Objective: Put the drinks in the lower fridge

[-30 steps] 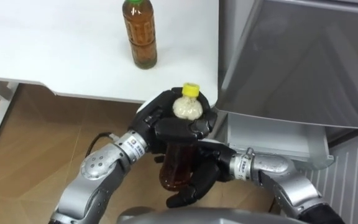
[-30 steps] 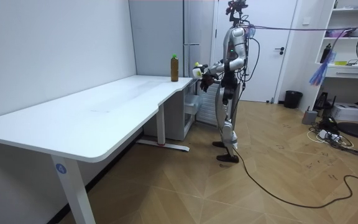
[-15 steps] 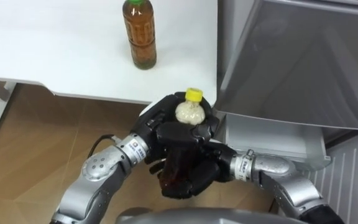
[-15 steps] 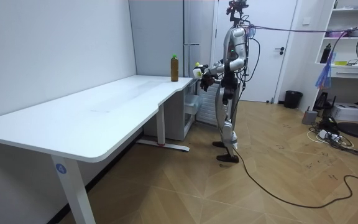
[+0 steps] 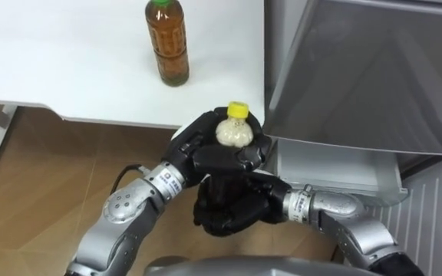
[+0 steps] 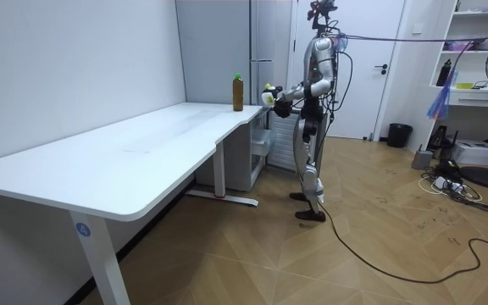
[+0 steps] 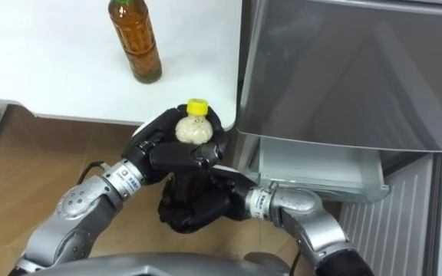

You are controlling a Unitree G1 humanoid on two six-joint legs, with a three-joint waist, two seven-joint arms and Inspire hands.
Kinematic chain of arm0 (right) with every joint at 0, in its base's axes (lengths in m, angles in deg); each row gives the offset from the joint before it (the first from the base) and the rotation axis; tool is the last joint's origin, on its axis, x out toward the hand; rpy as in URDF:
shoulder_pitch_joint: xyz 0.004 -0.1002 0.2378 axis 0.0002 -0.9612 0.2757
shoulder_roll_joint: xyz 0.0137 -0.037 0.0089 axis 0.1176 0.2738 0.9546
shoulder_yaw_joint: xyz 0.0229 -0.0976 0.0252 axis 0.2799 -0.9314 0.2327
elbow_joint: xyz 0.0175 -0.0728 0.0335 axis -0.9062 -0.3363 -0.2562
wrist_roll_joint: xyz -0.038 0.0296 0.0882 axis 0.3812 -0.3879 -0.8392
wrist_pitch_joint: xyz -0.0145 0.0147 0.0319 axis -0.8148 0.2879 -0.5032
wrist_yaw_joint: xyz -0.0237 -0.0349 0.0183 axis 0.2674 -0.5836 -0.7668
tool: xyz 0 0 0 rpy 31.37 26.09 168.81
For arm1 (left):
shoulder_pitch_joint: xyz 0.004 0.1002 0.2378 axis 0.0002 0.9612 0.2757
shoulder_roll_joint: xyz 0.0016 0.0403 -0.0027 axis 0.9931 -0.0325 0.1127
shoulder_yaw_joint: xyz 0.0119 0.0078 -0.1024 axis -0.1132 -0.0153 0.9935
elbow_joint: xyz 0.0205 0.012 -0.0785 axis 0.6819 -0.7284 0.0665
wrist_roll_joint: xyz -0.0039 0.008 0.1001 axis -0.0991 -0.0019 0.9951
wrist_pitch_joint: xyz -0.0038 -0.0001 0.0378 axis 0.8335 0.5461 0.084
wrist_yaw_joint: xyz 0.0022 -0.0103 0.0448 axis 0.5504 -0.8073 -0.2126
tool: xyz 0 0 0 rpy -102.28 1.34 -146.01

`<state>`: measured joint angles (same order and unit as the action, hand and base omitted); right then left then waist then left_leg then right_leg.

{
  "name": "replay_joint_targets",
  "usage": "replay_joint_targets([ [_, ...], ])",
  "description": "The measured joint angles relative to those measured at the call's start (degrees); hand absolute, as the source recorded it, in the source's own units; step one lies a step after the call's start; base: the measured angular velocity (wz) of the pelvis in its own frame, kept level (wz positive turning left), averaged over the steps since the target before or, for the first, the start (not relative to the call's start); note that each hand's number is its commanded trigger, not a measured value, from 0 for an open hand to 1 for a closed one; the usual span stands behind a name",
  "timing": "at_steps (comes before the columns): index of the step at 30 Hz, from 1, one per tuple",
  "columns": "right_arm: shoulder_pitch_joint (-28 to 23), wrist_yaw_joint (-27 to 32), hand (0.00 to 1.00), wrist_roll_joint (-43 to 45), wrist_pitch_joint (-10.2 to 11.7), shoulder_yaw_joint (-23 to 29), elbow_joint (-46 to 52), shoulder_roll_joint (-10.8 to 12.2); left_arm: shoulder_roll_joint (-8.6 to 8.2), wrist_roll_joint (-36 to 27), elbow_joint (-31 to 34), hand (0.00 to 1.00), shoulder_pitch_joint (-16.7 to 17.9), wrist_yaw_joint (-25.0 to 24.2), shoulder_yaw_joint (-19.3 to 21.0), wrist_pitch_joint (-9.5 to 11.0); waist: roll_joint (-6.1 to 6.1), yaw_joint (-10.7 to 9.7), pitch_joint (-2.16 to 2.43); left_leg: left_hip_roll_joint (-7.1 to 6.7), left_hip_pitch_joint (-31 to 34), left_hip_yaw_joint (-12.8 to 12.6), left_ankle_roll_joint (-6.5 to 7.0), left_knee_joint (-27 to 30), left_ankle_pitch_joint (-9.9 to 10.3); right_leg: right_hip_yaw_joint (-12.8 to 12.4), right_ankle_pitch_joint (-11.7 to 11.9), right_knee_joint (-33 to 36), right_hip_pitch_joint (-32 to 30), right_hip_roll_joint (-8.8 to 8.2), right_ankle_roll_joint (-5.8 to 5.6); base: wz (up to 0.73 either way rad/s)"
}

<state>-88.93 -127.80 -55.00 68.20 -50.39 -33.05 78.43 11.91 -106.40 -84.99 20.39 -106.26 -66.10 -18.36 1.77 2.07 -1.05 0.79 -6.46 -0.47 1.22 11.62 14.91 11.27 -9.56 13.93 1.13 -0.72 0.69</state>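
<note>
Holding: I have the yellow-capped bottle (image 5: 232, 132) upright in front of my chest, off the bench (image 5: 67, 61), with both hands gripping it at once.
Left hand (image 5: 206, 149): it comes in from the lower left and is clenched round the bottle's upper part. My fingers wrap just under the pale shoulder, and the yellow cap pokes out above them.
Right hand (image 5: 225, 215): it reaches in from the lower right and is closed round the bottle's lower body from beneath. Its dark fingers cover most of the brown drink.
How the hands sit: the left is stacked above the right, and the two touch along the bottle.
Green-capped bottle (image 5: 167, 46): it stands upright on the white bench, near the end that meets the fridge and well apart from the bottle I hold. It is filled with a brown drink.
Fridge (image 5: 374, 77): its grey front is on my right, just beside the bench's end.
Drawer (image 5: 336, 172): it juts out below that grey front, pale and open at the top, just to the right of my hands. I cannot tell what lies inside it.
Where I stand: in the room view I am upright on the wood floor (image 6: 354, 246) at the far end of the bench, next to the fridge. Both arms are raised before me, and the bottle is about level with the bench top.
</note>
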Motion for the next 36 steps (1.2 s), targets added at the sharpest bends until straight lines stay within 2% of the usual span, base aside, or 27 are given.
replay_joint_targets([
  [9, -0.1, 0.0, 1.00, -0.1, 0.0, 0.0, 0.0, -0.3, 0.58, -0.8, -0.5, 0.00, 0.0, 0.2, -0.6, 2.2, 0.03, -0.2, 0.02, 0.06, -0.1, -0.7, 0.00, 0.0, 0.0, -0.1, 0.0, -0.1, 0.0, -0.04, -0.01, -0.03],
  [24, -0.1, -0.1, 1.00, -0.1, 0.0, -0.2, 0.0, -0.2, 0.89, 0.4, -0.2, 0.00, -0.1, 0.1, 0.4, 2.3, -0.15, -0.2, 0.20, 0.06, -0.2, -0.7, 0.00, 0.2, 0.0, -0.1, 0.0, 0.2, 0.0, -0.10, 0.00, 0.00],
  [31, 0.2, -0.9, 1.00, -1.5, 0.5, 0.7, 0.0, -0.1, 0.81, 3.7, 3.7, 0.00, -1.9, 0.0, 2.0, 2.2, -1.00, 0.2, 0.61, 0.40, 0.0, -0.6, -0.01, 0.1, 0.0, 0.2, 0.1, 0.0, 0.0, -0.05, 0.07, 0.00],
  [36, 0.0, -1.2, 1.00, -2.2, 0.6, 0.6, 0.0, -0.4, -0.44, 3.6, 12.0, 0.00, -3.3, 0.6, 5.9, 2.7, -1.30, 0.2, 0.46, 0.53, -0.1, -0.7, -0.01, 0.1, 0.0, 0.1, 0.1, -0.3, 0.1, 0.04, 0.08, 0.00],
])
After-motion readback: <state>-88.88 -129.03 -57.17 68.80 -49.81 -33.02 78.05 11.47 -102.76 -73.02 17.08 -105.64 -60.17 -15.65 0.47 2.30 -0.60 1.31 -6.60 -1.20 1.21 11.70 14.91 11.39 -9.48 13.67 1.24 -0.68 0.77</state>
